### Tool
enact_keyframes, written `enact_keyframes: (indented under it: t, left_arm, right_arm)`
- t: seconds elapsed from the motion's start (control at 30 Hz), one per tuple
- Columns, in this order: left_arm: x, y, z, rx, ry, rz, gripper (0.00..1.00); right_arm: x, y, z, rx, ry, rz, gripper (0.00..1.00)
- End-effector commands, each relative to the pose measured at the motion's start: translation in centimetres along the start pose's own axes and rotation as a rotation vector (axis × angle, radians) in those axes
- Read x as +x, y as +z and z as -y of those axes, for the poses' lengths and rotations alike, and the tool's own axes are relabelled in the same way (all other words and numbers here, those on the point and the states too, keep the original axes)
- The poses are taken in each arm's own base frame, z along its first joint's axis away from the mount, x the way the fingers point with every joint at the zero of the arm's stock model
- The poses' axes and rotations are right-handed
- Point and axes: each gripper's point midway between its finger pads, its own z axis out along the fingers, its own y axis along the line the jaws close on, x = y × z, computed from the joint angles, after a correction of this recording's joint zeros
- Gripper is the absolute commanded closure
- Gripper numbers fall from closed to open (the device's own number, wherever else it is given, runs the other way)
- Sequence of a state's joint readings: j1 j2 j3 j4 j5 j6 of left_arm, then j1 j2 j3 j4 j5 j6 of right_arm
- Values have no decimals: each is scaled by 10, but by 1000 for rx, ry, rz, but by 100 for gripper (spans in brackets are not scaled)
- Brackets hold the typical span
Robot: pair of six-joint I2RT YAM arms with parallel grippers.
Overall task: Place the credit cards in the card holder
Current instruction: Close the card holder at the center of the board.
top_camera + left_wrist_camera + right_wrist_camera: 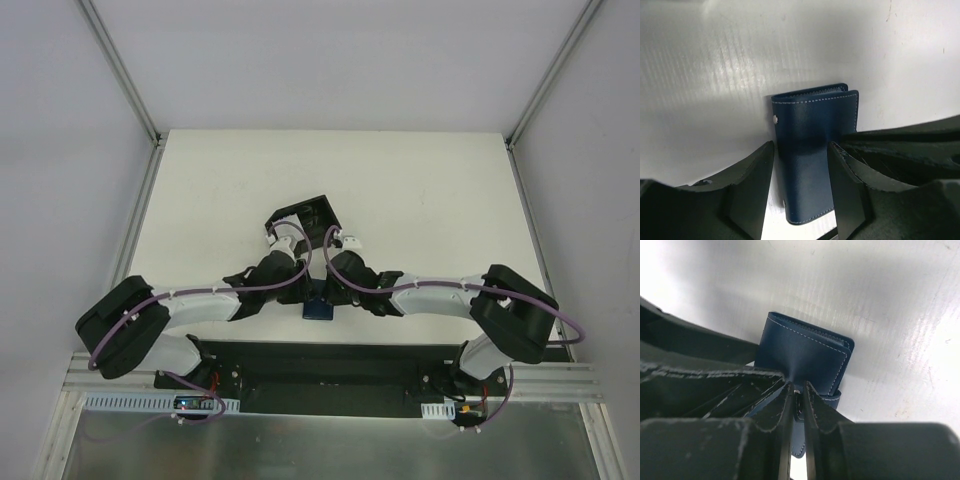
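You've got the small dark blue stitched-leather card holder (pixel 815 115) on the white surface (pixel 715 60) btw both arms. Long axis runs along the left gripper (pixel 800 150), which is part open. Right gripper (pixel 797 387) is pinched shut on its flap (pixel 832 396).

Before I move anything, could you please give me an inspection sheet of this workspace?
Surface: white table, lightly scuffed.
Job's things: blue wallet, folded, between both tools; cards: nothing seen.
Clutter: black box beyond the arms, contents unclear.
Grippers: left tool part open at the wallet; right tool pinching its snap flap.
Cables: purple cables along both arms, looped at the wrists.
Surroundings: grey walls, metal frame posts.
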State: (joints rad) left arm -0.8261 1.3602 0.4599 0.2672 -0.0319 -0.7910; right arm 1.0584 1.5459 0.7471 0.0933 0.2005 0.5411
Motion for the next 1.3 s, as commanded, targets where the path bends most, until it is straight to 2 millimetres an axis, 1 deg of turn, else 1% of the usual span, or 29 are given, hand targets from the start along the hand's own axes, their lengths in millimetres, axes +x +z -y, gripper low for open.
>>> enact_keyframes:
  t: [0.0, 0.1, 0.13, 0.2, 0.3, 0.4, 0.57, 0.67, 0.73, 0.97, 1.07, 1.17, 1.23, 1.27]
  left_arm:
    - [47, -15, -48, -153, 4, -138, 52]
    - [50, -21, -49, -134, 2, -133, 50]
    - [50, -22, -49, -128, 5, -133, 50]
    - [52, -24, -49, -115, 14, -136, 50]
    - [55, -24, -53, -125, 29, -142, 50]
    - [58, -22, -57, -147, 18, -155, 51]
    - [63, -17, -57, -158, 21, -194, 58]
    - [65, -18, -59, -160, 15, -199, 57]
    - [66, -17, -59, -160, 9, -198, 57]
    - [70, -20, -59, -171, -72, -180, 57]
    - [73, -20, -54, -159, -117, -163, 58]
    - [75, -20, -51, -164, -138, -145, 59]
    - [75, -20, -50, -164, -142, -137, 60]
    - [76, -20, -50, -170, -142, -136, 60]
  right_arm:
    - [6, 11, -5, -5, 57, -14, 86]
    - [8, 14, -5, -9, 72, -18, 85]
    - [9, 15, -5, -13, 73, -19, 83]
    - [10, 15, -7, -24, 79, -16, 83]
    - [10, 16, -8, -26, 87, -13, 82]
    - [9, 15, -7, -26, 77, -11, 82]
    - [11, 15, -5, -19, 71, -12, 82]
    - [10, 15, -3, -15, 59, -11, 82]
    - [10, 14, -5, -23, 52, -13, 82]
    - [2, 8, -5, -24, 48, 20, 80]
    - [1, 6, -5, -25, 44, 38, 80]
    - [1, 3, -11, -67, 37, 50, 69]
    - [-1, -1, -16, -98, 37, 65, 66]
    - [-3, -4, -18, -111, 34, 73, 65]
